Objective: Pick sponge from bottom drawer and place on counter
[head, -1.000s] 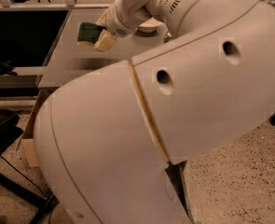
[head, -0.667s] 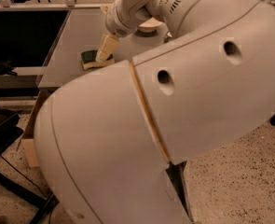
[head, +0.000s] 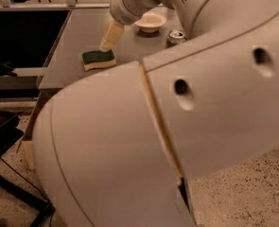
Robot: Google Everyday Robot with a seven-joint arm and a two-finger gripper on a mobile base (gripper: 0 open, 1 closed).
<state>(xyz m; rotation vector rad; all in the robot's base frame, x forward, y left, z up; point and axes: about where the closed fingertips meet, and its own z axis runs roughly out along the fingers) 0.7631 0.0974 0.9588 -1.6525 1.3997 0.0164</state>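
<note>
The sponge (head: 99,59), dark green face up over a pale yellow body, lies flat on the counter (head: 73,37) near its front left. My gripper (head: 104,47) hangs just above and behind the sponge's right end. It is open, and the sponge lies free of it. One pale finger (head: 112,34) shows, pointing down. The bottom drawer is mostly hidden behind my arm. Only a pale edge (head: 28,143) that may be its side wall shows below the counter's front left corner.
A white bowl (head: 150,21) and a metal can (head: 177,36) stand on the counter to the right of the gripper. My large white arm casing (head: 177,126) fills the foreground. Black frame legs (head: 16,188) stand at the lower left. Speckled floor (head: 252,193) lies to the right.
The gripper let go of the sponge. The sponge now rests on the counter, and the gripper has drawn slightly up and away from it.
</note>
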